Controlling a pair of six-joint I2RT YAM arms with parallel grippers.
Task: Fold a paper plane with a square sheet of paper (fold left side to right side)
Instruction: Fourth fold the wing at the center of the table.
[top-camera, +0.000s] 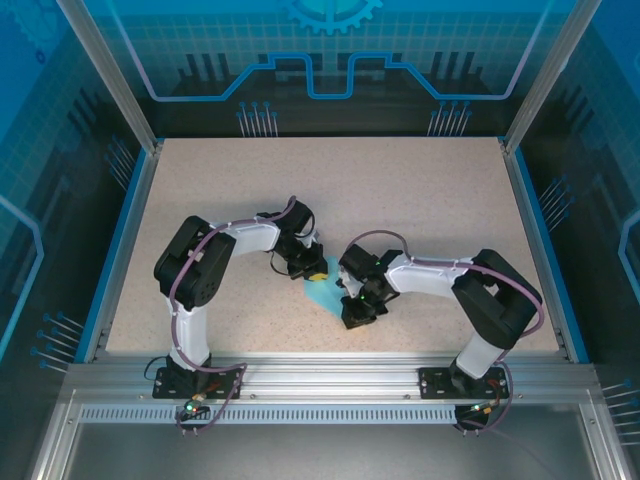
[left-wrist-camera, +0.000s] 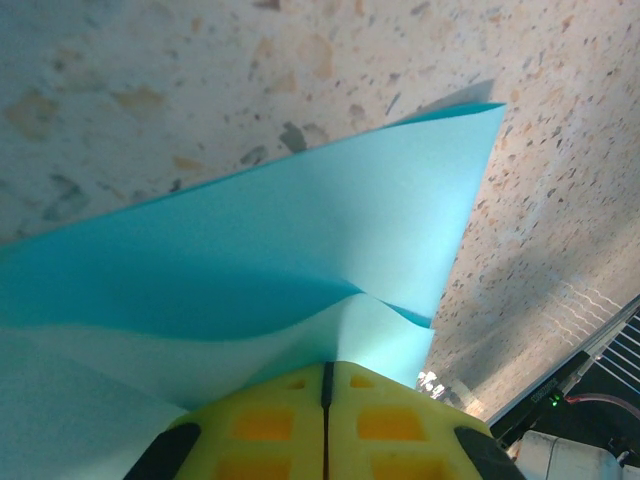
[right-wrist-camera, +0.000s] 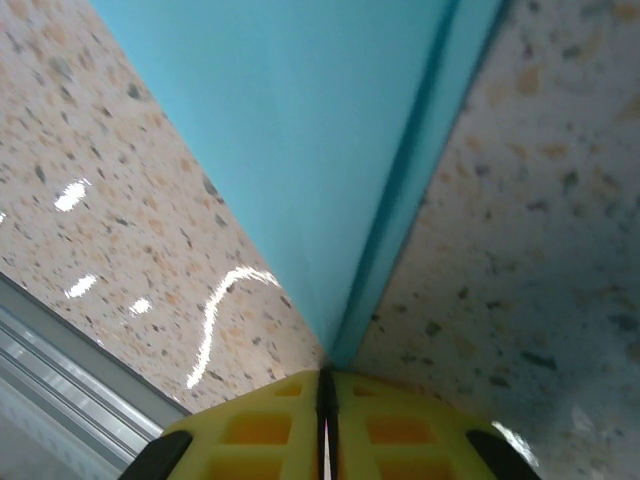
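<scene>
The folded blue paper (top-camera: 325, 292) is no longer a flat square; it lies as a creased, layered wedge tapering to a point, so the early folds look done; narrowing it into a slim dart seems left to do; it rests on the speckled tabletop (top-camera: 420, 200) between both arms; the left gripper (left-wrist-camera: 327, 372) is pressed together on a lifted layer at one end; the right gripper (right-wrist-camera: 327, 380) is part open at the pointed tip opposite.
</scene>
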